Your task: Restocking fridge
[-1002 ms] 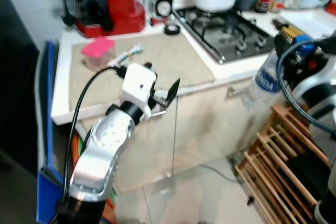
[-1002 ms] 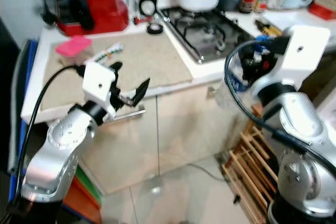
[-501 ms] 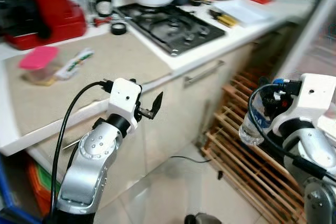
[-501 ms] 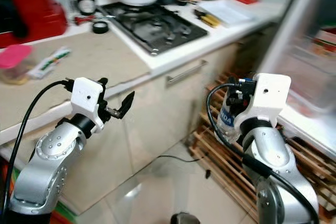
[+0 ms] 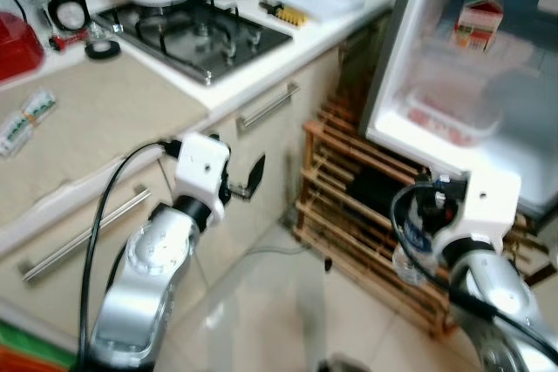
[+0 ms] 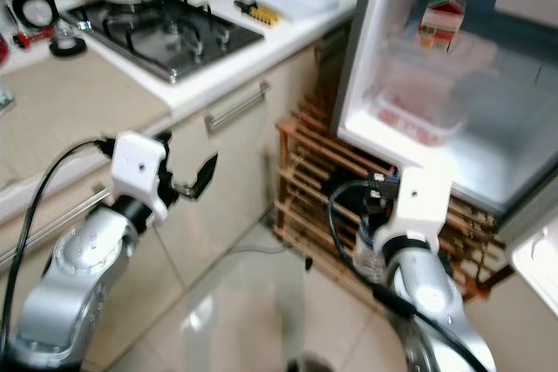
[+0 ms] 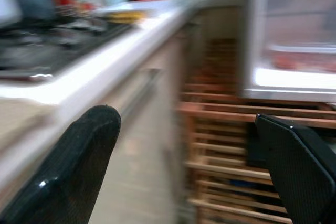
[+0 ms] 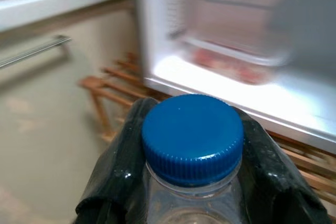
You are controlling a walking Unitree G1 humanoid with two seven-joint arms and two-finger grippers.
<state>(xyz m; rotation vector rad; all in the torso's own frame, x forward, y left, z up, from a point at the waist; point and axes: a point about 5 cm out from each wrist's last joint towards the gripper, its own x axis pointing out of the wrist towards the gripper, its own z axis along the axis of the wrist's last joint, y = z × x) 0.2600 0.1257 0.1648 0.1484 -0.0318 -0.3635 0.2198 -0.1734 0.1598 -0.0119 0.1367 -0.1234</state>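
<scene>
My right gripper (image 8: 192,182) is shut on a clear plastic water bottle (image 5: 410,246) with a blue cap (image 8: 191,136), one black finger (image 8: 116,181) on each side of its neck. I hold it low, in front of the open fridge (image 5: 418,58). On the lit fridge shelf (image 5: 523,158) sit a clear box of red food (image 5: 443,111) and, further back, a small carton (image 5: 480,20). My left gripper (image 5: 248,182) is open and holds nothing, raised in front of the kitchen cabinets; its fingers (image 7: 73,177) are spread wide in the left wrist view.
A wooden slatted rack (image 5: 366,189) stands on the floor beneath the fridge, behind the bottle. On my left runs a white worktop (image 5: 261,67) with a gas hob (image 5: 196,32), and cabinet drawers with bar handles (image 5: 266,106). Pale tiled floor (image 5: 261,302) lies ahead.
The whole view has swung to the right, from the worktop and red machine to the open fridge. The right gripper keeps its hold on the bottle; the left gripper stays open.
</scene>
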